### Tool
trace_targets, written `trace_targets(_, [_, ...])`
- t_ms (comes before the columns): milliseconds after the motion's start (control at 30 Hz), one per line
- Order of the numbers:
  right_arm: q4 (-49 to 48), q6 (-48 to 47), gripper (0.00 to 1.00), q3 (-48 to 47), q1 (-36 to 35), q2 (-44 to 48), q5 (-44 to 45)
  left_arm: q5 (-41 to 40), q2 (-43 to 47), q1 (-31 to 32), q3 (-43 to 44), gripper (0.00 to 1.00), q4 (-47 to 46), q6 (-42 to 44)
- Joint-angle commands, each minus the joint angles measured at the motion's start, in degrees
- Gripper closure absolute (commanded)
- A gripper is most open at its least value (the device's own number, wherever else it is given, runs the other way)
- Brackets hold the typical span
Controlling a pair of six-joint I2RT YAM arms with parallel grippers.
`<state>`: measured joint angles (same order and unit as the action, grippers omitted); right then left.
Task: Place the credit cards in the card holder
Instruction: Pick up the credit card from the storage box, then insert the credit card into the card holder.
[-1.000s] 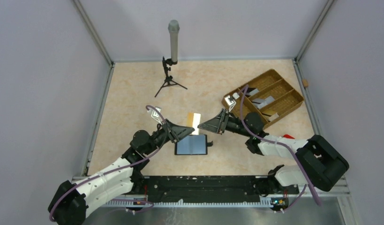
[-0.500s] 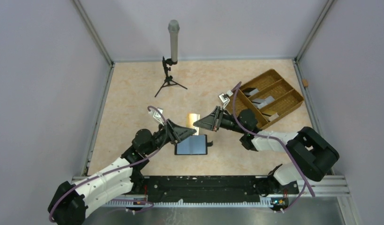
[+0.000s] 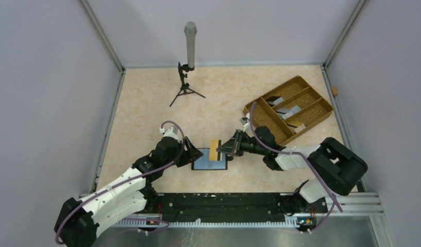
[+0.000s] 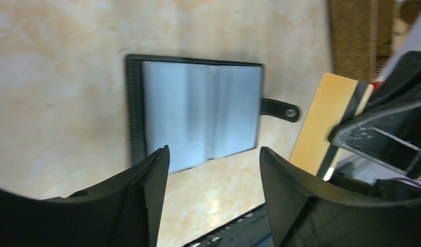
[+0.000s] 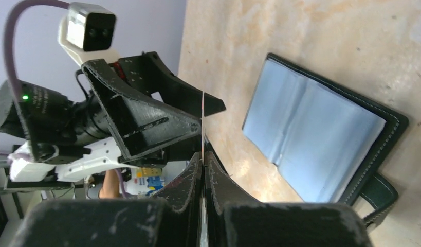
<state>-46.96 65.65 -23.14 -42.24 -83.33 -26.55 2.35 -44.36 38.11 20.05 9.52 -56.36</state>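
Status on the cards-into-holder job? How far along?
Done: the card holder lies open, with no card visibly in it. In hand: the right hand is shut on a tan card right next to the holder; the left hand is open beside it. Left: insert that card, then the cards in the woven tray.

- Left arm point(image 3: 118, 188), right arm point(image 3: 300, 157): white shells, black joints.
- Purple cable point(image 3: 169, 123) on ea. arm.
- Left claw point(image 4: 213, 164), right claw point(image 5: 203, 172): black, wedge-shaped.
- Green LED point(image 5: 25, 96), 9 o'clock in right wrist view.

Open card holder point(image 4: 200, 118), gold card point(image 4: 321, 123) apparently tilted beside it
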Motion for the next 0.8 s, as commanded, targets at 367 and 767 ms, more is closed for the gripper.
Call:
trace_targets(367, [-1.8,0.1,1.00,-2.6,-2.4,-11.8,1.1,-5.8,-9.4,-1.0,2.7,0.46,5.9,6.8])
trace_targets(767, [-3.8,0.4,1.00,-4.3,-3.3,-16.9,0.9,-5.7,-11.2,-1.0,1.7,0.53,3.3,8.2])
